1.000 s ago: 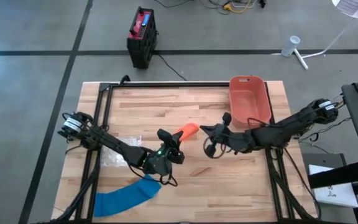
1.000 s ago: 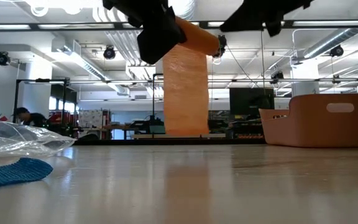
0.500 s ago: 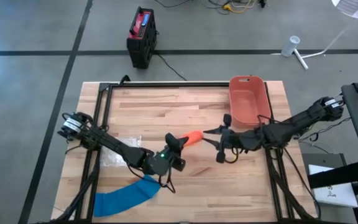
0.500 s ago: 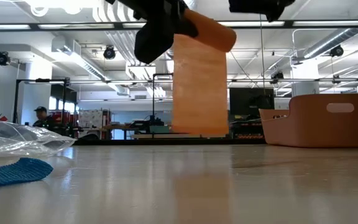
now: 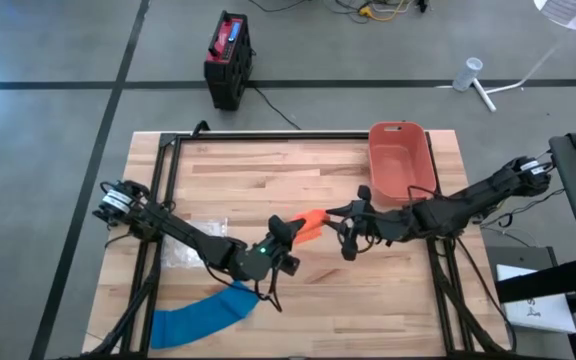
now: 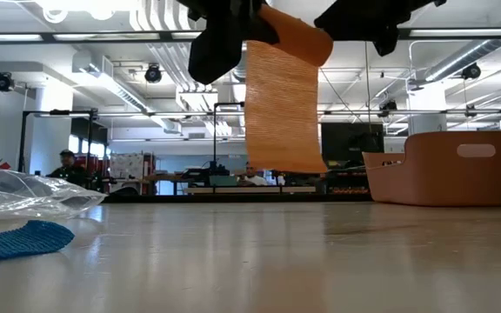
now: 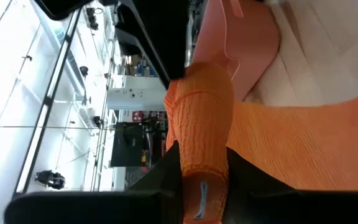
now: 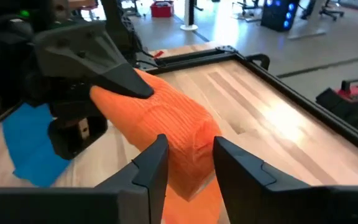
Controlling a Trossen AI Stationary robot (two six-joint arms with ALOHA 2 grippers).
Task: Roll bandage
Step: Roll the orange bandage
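Note:
An orange bandage roll (image 5: pixel 311 219) is held high above the middle of the table. Its loose strip (image 6: pixel 283 104) hangs down from it, and the strip's lower edge is clear of the tabletop. My left gripper (image 5: pixel 290 233) is shut on the roll's left end. My right gripper (image 5: pixel 342 226) comes in from the right and is open. Its fingers (image 8: pixel 151 163) stand on either side of the roll's right end (image 8: pixel 188 146). My left gripper pinches the roll's left end (image 7: pixel 202 177) between its two fingers. It comes in about level from the table's left and lies along the roll. The roll is lifted clear, with the strip hanging slack below it. My right gripper has its fingers around the roll's right end; whether they touch it I cannot tell.
A coral bin (image 5: pixel 401 160) stands at the far right of the table. A blue bandage (image 5: pixel 200 314) lies at the near left, with a clear plastic bag (image 5: pixel 194 246) beside it. A black frame rail (image 5: pixel 268 136) runs along the far edge.
My right gripper has opened and let go of the roll's right end. It drew back toward the right, then came back around that end. My left gripper has rolled its wrist and turned the roll. The hanging strip's lower edge now sits higher.

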